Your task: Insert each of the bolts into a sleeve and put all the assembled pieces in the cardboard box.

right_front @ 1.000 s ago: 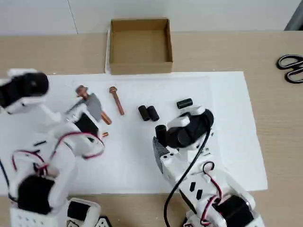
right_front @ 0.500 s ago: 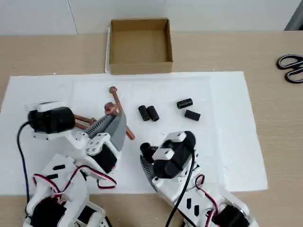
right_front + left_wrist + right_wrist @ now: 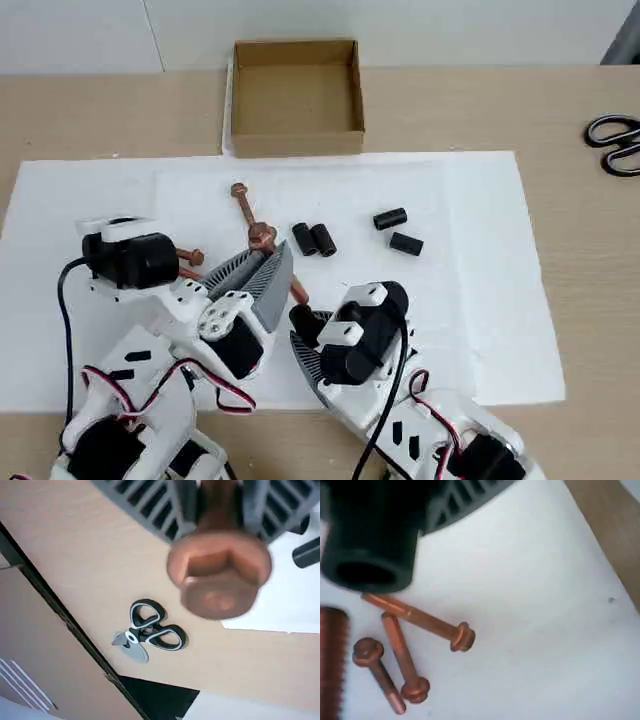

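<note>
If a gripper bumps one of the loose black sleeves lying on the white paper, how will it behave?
The loose sleeves are short cylinders lying on their sides, so one would probably roll. They look rigid and likely light. The touching pair would probably shift together.

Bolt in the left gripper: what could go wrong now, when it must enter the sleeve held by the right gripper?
1. The tip of the bolt seems to sit beside the mouth of the sleeve, not in line; it may strike the rim and tilt the sleeve.
2. The left gripper and right gripper are very close; they may collide.
3. Loose bolts lie close by and could be swept aside.
</note>
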